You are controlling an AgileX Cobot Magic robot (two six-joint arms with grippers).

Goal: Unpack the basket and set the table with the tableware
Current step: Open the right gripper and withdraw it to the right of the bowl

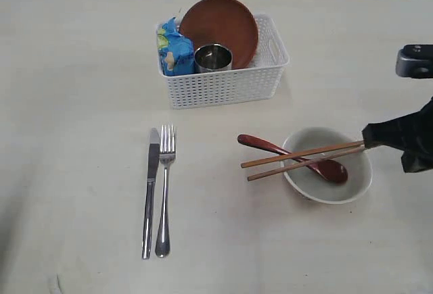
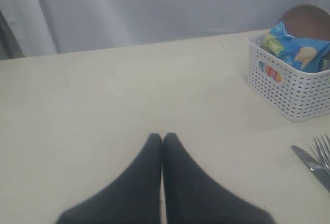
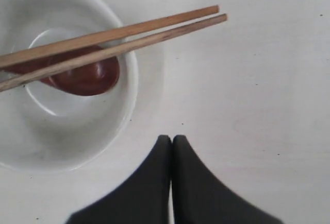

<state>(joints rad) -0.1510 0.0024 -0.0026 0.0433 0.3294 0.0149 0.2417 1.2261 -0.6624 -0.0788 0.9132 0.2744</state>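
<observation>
The surface [image 1: 81, 71] carries the white basket [image 1: 223, 88], with plate [image 1: 220, 27] and cup [image 1: 213, 57] not yet unpacked. Toward the right sits the bowl [image 1: 362, 179], chopsticks [image 1: 298, 157] bridging its rim over the spoon [image 1: 260, 144], likely as one setting. Knife [image 1: 150, 192] and fork [image 1: 164, 192] lie paired. Both arms' jaws are pressed together, empty.

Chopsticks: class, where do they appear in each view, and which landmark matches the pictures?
Exterior view: chopsticks lie across the white bowl, right of centre.
Left wrist view: not in it.
Right wrist view: chopsticks resting across the same bowl, tips past its rim.
Shared landmark: the dark red spoon in the bowl.
</observation>
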